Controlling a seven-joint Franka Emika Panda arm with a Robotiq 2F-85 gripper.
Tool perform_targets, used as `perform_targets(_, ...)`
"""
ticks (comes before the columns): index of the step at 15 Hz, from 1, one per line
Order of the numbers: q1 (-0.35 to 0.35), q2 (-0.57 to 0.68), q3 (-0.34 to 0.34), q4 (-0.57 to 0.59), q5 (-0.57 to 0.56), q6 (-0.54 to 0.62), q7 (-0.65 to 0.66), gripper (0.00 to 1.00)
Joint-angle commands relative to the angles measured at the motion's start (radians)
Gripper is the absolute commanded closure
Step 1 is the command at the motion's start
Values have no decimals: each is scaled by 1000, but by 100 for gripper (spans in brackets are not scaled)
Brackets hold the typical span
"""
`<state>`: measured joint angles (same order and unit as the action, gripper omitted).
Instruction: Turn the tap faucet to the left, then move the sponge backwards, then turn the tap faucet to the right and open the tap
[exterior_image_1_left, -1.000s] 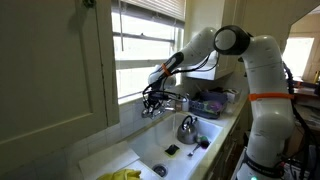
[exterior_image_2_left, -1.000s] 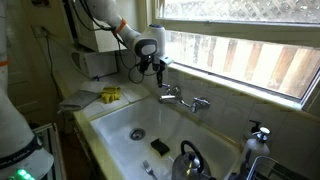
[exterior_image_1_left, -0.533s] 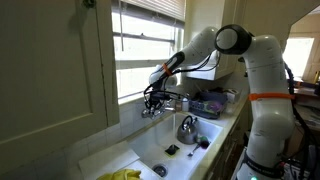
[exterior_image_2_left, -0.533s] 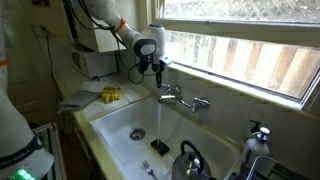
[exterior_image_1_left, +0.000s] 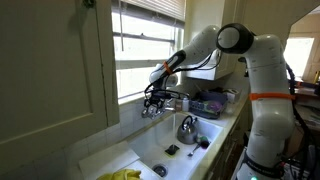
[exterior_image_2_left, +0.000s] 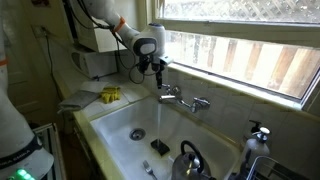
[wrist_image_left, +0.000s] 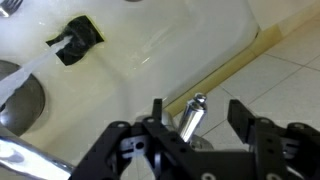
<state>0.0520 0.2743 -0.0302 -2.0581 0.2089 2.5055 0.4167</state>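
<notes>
This is a home kitchen. A white sink (exterior_image_2_left: 195, 128) with a wall-mounted tap faucet (exterior_image_2_left: 180, 97) sits under a wide window (exterior_image_2_left: 250, 50) with blinds. A metal kettle (exterior_image_1_left: 187, 127) stands in the basin, and a tall painted cabinet door (exterior_image_1_left: 50, 70) is beside it.

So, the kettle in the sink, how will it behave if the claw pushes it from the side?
The kettle looks like rigid, shiny metal, so it would probably slide across the smooth sink rather than deform. Its wide rounded body makes tipping seem unlikely. Its weight is unclear: the contents are hidden.
</notes>
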Motion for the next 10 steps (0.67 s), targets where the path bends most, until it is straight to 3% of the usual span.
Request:
perform_targets(1,-25,-102,16,-76,18,-70,-94,0)
perform_targets(3,-21,-150,-1,-111,-35,-87,-102,0)
perform_targets(10,-84,-330,-21,-247,-62,-130,-370,0)
